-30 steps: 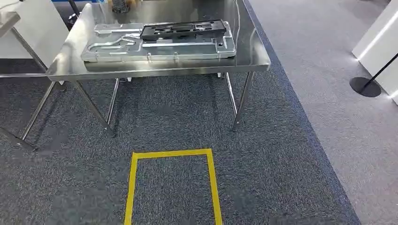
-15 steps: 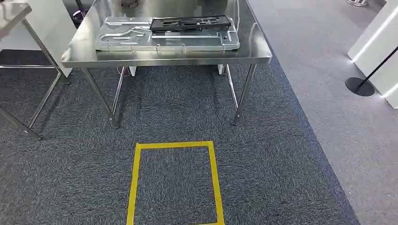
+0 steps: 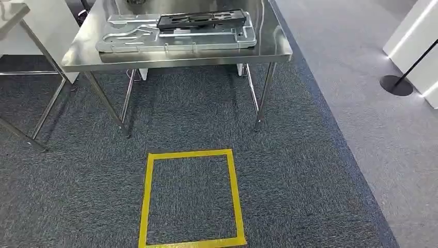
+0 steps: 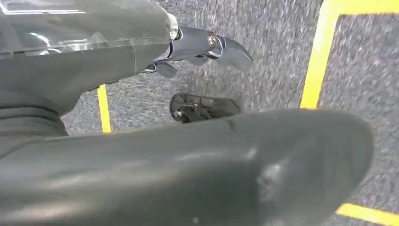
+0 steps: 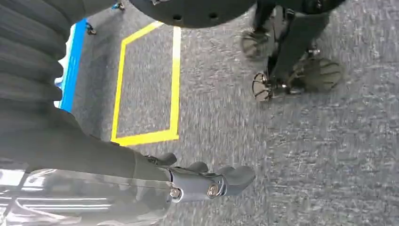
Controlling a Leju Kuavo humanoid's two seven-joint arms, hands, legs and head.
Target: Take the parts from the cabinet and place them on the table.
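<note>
On the steel table (image 3: 175, 57) ahead lies a wide grey metal plate part (image 3: 175, 37), and a black flat part (image 3: 201, 19) rests on its far side. My left hand (image 4: 155, 52) hangs over the grey carpet with its fingers (image 4: 221, 47) stretched out and nothing in it. My right hand (image 5: 188, 181) also hangs above the carpet, fingers (image 5: 230, 179) loosely extended and holding nothing.
A yellow tape square (image 3: 150, 196) marks the carpet in front of the table. A second steel table (image 3: 13, 15) and a white panel (image 3: 51, 26) stand at the left. At the right are a black stand base (image 3: 395, 85) and white units (image 3: 413, 46).
The whole view has shifted as the camera moved: the table and the yellow square now sit higher in the picture. The parts on the table have not moved.
</note>
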